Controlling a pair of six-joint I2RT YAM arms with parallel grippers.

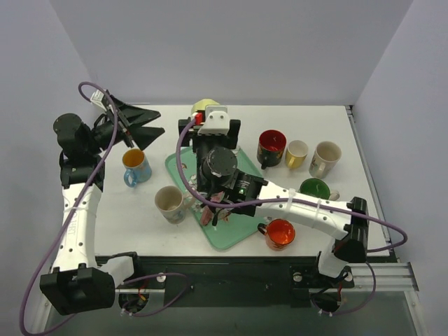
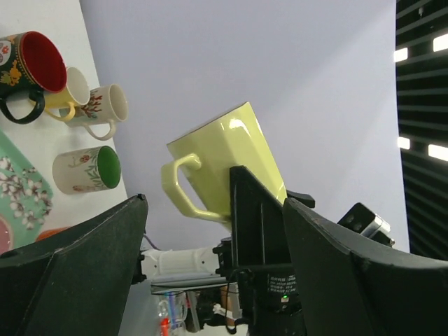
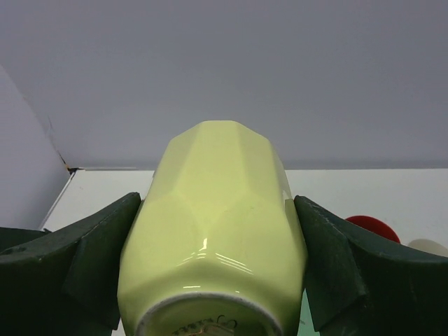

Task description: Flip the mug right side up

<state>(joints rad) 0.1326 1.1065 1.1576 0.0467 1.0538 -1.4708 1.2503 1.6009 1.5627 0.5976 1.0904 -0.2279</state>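
A pale yellow faceted mug [image 3: 217,231] is clamped between the two fingers of my right gripper [image 3: 217,203], with its base toward the wrist camera. From above, only part of the mug [image 1: 202,107] shows at the back edge of the green tray [image 1: 234,234], with the right gripper [image 1: 210,120] over it. In the left wrist view the mug [image 2: 224,164] hangs tilted in the air, handle to the left. My left gripper [image 1: 161,120] is open and empty, to the left of the mug and pointing at it.
A blue mug with an orange inside [image 1: 134,165] and a cream mug [image 1: 168,200] stand left of the tray. A dark red-lined mug [image 1: 271,147], a yellow mug [image 1: 297,152], a floral mug [image 1: 325,158], a green-lined mug [image 1: 315,187] and an orange mug [image 1: 280,234] are on the right.
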